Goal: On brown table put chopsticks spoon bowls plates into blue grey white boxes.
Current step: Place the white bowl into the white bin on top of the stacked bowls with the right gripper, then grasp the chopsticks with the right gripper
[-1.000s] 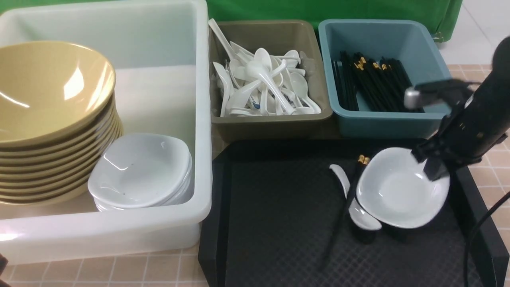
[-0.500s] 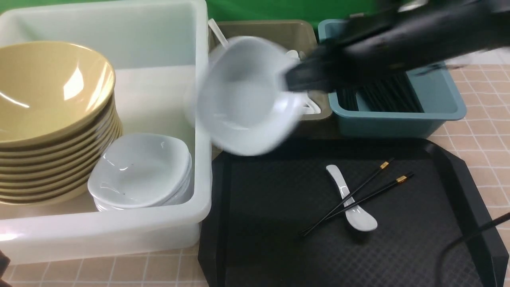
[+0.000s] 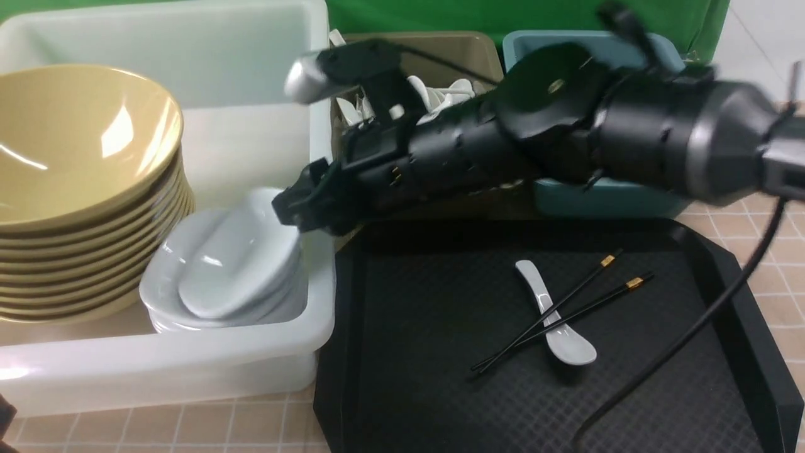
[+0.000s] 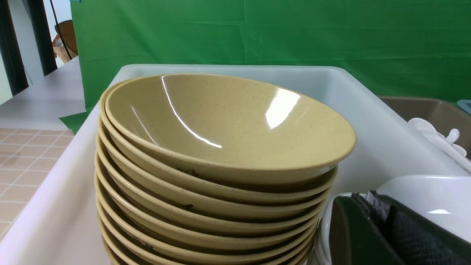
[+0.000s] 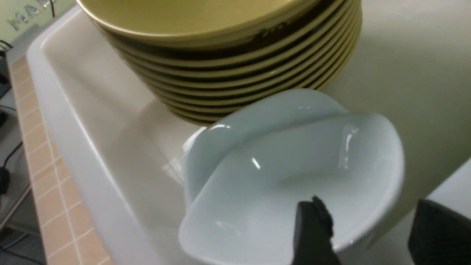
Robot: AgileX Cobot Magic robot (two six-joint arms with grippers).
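My right gripper (image 5: pixel 368 224) is apart, astride the rim of the plate (image 5: pixel 287 176) — it lies tilted on the stack (image 5: pixel 235 132), so pulling back carelessly could drag it off.

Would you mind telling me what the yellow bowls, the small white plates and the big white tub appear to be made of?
The yellow bowls look like speckled melamine or glazed ceramic, glossy with sharp reflections. The white plates look alike, smooth and shiny; which material is unclear. The white tub looks like matte translucent plastic: its front wall glows softly.
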